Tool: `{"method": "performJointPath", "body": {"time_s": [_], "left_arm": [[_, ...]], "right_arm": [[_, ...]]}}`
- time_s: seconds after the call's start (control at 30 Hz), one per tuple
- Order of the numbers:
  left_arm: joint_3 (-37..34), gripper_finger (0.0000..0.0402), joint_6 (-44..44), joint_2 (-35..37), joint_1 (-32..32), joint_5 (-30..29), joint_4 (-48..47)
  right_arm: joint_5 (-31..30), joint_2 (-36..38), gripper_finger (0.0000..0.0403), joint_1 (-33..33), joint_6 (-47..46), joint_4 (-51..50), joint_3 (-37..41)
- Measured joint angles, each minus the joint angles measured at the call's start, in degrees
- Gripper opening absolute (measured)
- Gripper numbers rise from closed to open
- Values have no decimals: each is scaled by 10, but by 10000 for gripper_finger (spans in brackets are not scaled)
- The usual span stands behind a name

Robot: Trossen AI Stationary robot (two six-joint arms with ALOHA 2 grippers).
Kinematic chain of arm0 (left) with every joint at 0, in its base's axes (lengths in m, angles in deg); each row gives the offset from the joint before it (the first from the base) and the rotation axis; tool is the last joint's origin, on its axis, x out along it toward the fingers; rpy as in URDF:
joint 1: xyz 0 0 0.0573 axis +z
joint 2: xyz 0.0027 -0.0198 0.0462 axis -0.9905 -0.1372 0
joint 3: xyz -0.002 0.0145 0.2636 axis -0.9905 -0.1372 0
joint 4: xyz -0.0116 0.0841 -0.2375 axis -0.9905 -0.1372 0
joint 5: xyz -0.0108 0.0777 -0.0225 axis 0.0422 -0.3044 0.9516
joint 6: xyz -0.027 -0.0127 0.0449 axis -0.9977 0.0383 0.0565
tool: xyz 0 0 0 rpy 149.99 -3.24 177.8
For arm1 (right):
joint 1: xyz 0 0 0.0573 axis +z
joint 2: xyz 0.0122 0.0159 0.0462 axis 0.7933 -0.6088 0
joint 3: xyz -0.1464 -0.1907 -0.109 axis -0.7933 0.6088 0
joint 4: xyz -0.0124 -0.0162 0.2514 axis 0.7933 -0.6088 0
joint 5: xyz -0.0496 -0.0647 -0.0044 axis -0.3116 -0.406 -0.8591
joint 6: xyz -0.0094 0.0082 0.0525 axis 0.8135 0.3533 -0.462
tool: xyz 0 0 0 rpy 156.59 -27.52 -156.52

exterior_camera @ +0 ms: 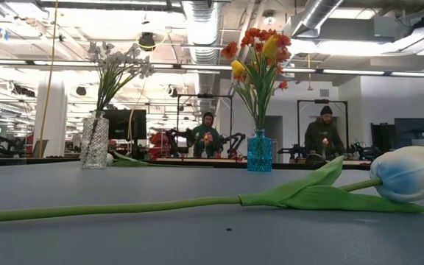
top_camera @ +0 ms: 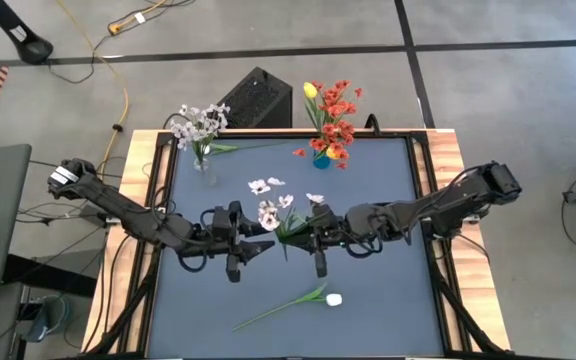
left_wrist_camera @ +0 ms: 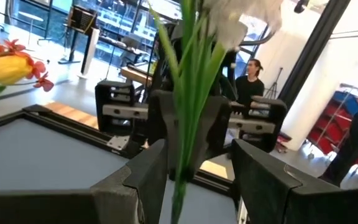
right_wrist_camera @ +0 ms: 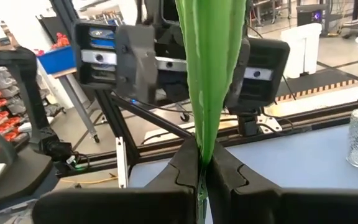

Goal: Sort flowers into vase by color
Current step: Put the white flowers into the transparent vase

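Two vases [top_camera: 202,165] — two grippers [top_camera: 290,240]

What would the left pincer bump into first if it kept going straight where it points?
Probably the white flower's stem, standing between the open left pincer. Just behind comes the right pincer, shut on that stem and facing it, though depth is hard to judge.

1. You see a grey concrete floor [top_camera: 488,110] around the table, crossed by dark lines.
2. A yellow cable [top_camera: 120,85] snakes over it at far left.
3. Beyond the table, ceiling ducts [exterior_camera: 205,18] and strip lights [exterior_camera: 374,72] run overhead.
4. Two people [exterior_camera: 322,136] stand at distant benches.
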Motion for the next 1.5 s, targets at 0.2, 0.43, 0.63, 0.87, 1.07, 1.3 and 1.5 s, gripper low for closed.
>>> {"method": "performJointPath", "body": {"time_s": [0.2, 0.43, 0.63, 0.87, 1.07, 1.3, 1.5], "left_arm": [[0, 167, -5, -5, 20, -5, 6], [1, 167, -19, -28, 45, 15, 36], [1, 167, -12, -38, 57, 34, 65], [1, 122, 3, -38, 58, 34, 63], [1, 16, 4, -38, 68, 64, 61], [1, 4, 2, -38, 69, 70, 61], [0, 2, 30, -16, 69, 57, 56]], "right_arm": [[5, 0, 39, -11, 1, -1, 0], [7, 0, 39, -17, 1, -11, 0], [7, 0, 39, -17, 0, -17, 0], [7, 0, 41, -17, 0, -17, 0], [9, 0, 61, -16, -5, -16, 0], [8, 0, 120, -16, -5, -15, 0], [37, 12, 184, -16, -5, -17, 0]]}}
